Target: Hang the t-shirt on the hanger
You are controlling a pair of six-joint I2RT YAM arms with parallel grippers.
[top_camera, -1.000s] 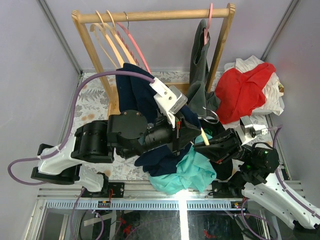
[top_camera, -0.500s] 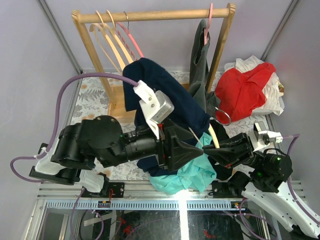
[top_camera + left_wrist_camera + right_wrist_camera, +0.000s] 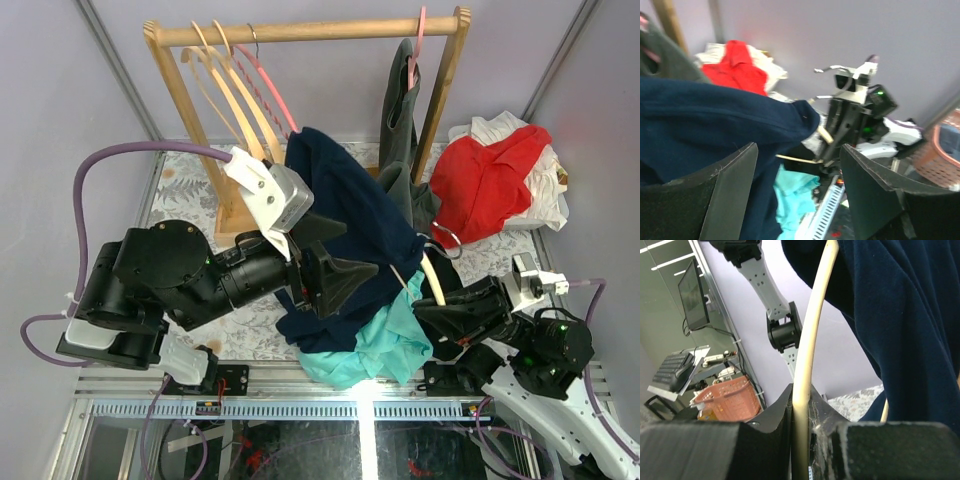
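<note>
The navy t-shirt [image 3: 355, 220] hangs draped over the cream hanger [image 3: 433, 278], bunched toward the middle of the table. My right gripper [image 3: 425, 310] is shut on one arm of that hanger [image 3: 807, 340], which runs up between its jaws, with t-shirt cloth [image 3: 905, 315] hanging beside it. My left gripper [image 3: 355, 245] sits just left of the t-shirt, open, with nothing between its fingers [image 3: 730, 175]. In the left wrist view the t-shirt [image 3: 715, 110] fills the left side, and a piece of the hanger [image 3: 825, 135] shows by the right arm.
A wooden rack [image 3: 300, 32] at the back carries light-wood hangers [image 3: 235, 95], a pink hanger [image 3: 270, 85] and a grey-green top [image 3: 400, 110]. Red garment [image 3: 490, 180] and white cloth [image 3: 545, 185] lie back right. A teal garment [image 3: 375, 345] lies at the front edge.
My left gripper has opened, let go of the t-shirt and drawn back to the left. The t-shirt now stands higher, draped on the hanger. The right gripper has shifted slightly right.
</note>
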